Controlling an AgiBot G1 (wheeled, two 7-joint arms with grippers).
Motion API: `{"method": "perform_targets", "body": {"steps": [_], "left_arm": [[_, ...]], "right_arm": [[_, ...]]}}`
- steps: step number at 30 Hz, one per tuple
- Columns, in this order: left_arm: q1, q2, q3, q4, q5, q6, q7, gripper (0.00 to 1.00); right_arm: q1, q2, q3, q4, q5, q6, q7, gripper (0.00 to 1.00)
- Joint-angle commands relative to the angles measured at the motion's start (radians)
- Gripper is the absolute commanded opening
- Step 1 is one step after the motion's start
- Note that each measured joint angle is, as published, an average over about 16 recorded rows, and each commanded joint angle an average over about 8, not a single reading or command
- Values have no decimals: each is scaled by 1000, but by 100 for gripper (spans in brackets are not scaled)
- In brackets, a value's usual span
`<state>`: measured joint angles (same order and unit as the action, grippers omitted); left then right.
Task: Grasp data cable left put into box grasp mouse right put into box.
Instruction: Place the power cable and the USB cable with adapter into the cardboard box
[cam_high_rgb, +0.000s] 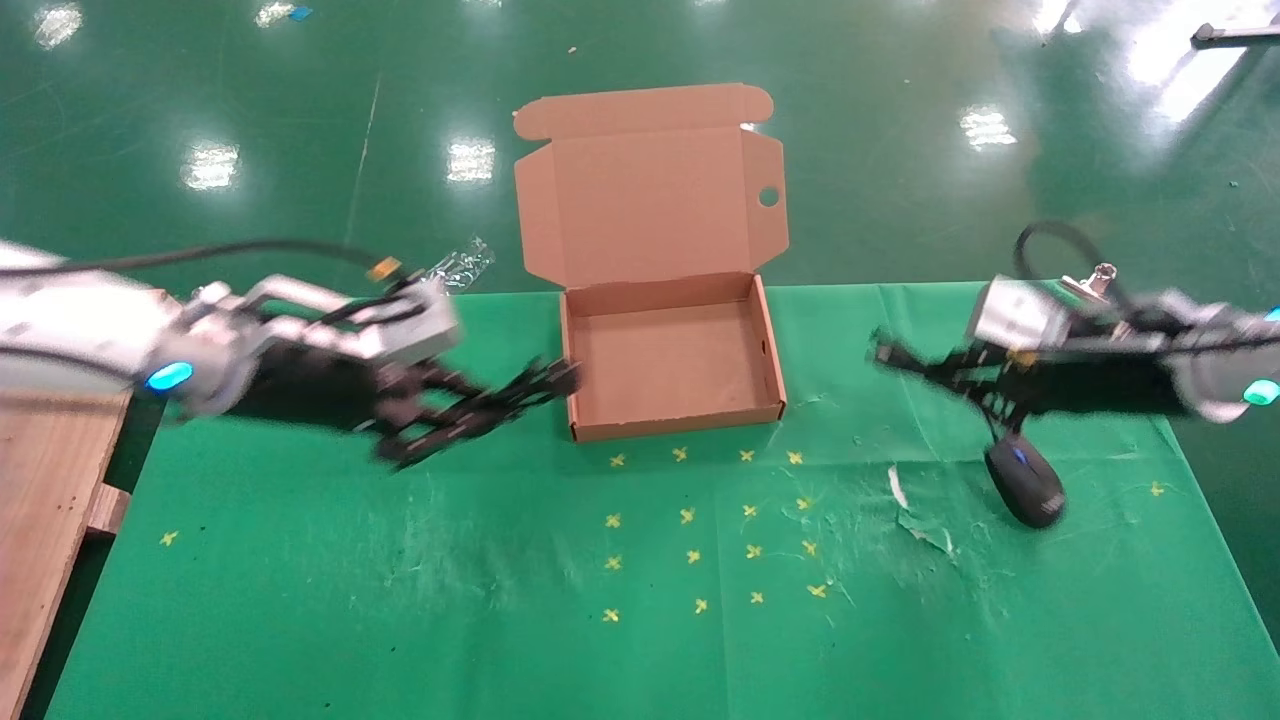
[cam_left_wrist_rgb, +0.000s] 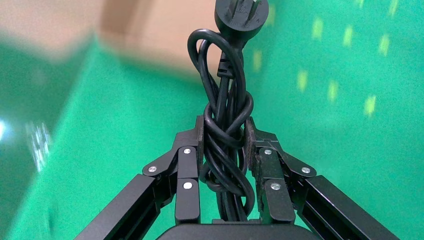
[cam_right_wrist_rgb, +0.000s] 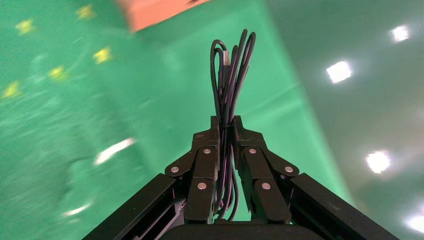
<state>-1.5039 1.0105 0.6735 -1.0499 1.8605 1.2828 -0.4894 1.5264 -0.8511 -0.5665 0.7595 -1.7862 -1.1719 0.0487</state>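
The box (cam_high_rgb: 672, 365) is sitting at the middle rear of the surface (cam_high_rgb: 400, 600), its lid standing up behind it. The left claw (cam_high_rgb: 520, 395) is hovering just left of the box, clamping the power cord (cam_left_wrist_rgb: 225, 135), whose plug end is pointing toward the box. The right claw (cam_high_rgb: 900, 358) is hanging well to the right of the box, pinching the bundled cord (cam_right_wrist_rgb: 229, 80) of the mouse (cam_high_rgb: 1025, 483), which is dangling below that claw toward the surface's right side.
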Motion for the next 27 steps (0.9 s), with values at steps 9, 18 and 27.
{"method": "perform_targets", "body": {"steps": [9,18,27], "left_arm": [[29,274,66,49,183,-308,39,23],[33,329,112,85,221,-414,59,100],[0,294,111,123,196,-425,29,100]], "right_arm": [[79,70,35,167,4,-17,96,0],[77,85,56,295,38,-31,170,0],[77,30,62,342,84,-23,158,0]]}}
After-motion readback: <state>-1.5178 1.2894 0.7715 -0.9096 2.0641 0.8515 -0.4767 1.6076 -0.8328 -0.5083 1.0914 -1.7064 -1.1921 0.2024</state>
